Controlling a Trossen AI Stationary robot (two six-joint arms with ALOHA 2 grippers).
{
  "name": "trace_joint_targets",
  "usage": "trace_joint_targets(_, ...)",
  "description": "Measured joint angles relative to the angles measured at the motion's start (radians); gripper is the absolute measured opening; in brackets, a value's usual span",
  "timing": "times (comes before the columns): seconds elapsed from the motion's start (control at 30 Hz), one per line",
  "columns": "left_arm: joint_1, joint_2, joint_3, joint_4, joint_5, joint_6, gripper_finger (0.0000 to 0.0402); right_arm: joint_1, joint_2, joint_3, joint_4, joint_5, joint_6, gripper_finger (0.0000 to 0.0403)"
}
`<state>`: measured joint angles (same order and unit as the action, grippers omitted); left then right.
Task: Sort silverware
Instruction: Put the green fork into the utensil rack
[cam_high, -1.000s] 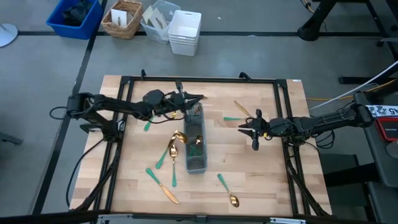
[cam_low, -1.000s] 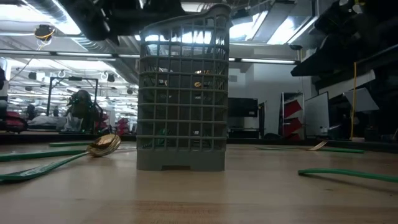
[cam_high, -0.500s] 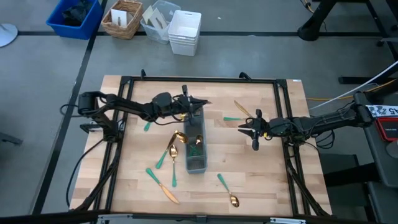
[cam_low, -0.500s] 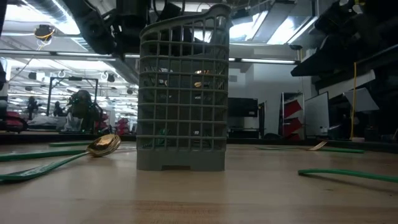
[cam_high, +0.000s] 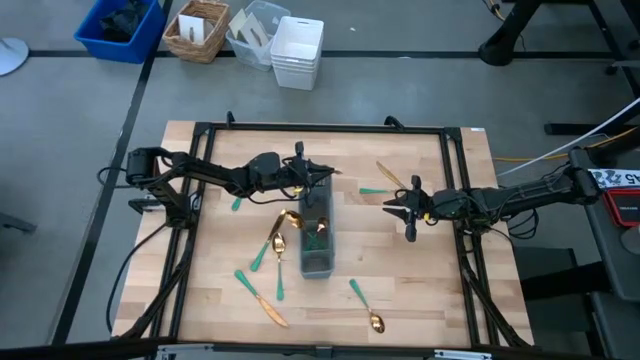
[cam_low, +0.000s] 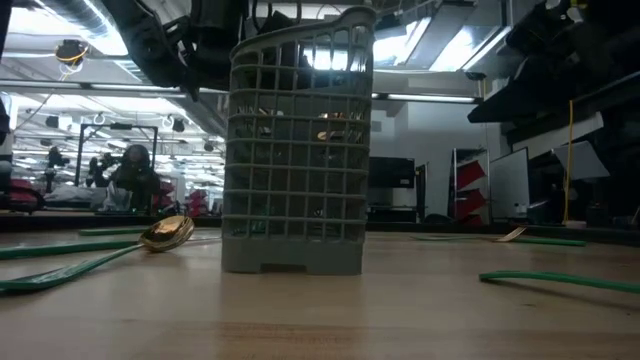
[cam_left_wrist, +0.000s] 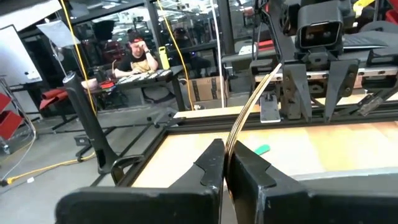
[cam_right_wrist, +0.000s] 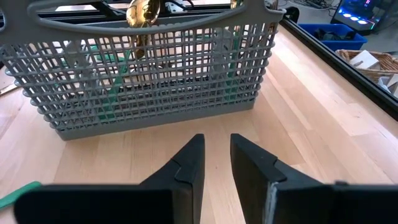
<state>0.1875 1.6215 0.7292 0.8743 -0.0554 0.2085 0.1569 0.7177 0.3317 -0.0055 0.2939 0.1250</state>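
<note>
While the right gripper (cam_high: 408, 212) hangs idle over the table's right side with its two fingers a narrow gap apart and holding nothing, the left gripper (cam_high: 322, 175) sits above the far end of the grey caddy (cam_high: 315, 232), pinched shut on one gold utensil (cam_left_wrist: 252, 102).

On the bare wood (cam_high: 430, 290), the high view shows about eight loose pieces of silverware: two spoons (cam_high: 280, 232) just left of the caddy, a green handle (cam_high: 237, 202) farther left, two pieces (cam_high: 260, 297) at the near left, one spoon (cam_high: 366, 307) at the near right, and a knife (cam_high: 391, 177) crossing a green handle at the far right. More pieces stand inside the caddy; their number cannot be told.

Only the left wrist view shows the held piece clearly: a thin gold strip seen edge-on, its long axis rising away from the fingers (cam_left_wrist: 211, 163) with a slight curve. Which kind of utensil it is cannot be told.

Through the mesh, the right wrist view shows a gold spoon head (cam_right_wrist: 140, 12) up at the rim with green handles pointing down. At table level, the low view shows the caddy upright, one spoon (cam_low: 165, 233) left of it and a green handle (cam_low: 560, 282) to the right.
</note>
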Motion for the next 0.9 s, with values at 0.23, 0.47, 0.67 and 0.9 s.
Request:
trace_joint_targets(0.23,0.0,0.0,0.0,-0.034,0.0,0.0,0.0025,0.0,0.0,0.0,0.0,0.0,0.0,0.0079)
trace_joint_targets(0.47,-0.009,-0.002,0.0,-0.035,-0.004,-0.001,0.0046,0.0,0.0,0.0,0.0,0.0,0.0,0.0079)
trace_joint_targets(0.67,-0.011,-0.004,0.0,-0.044,-0.016,-0.012,0.0078,0.0,0.0,0.0,0.0,0.0,0.0,0.0079)
trace_joint_targets(0.9,-0.01,-0.017,0.0,-0.066,-0.018,-0.11,0.0106,0.0,0.0,0.0,-0.001,0.001,0.0,0.0079)
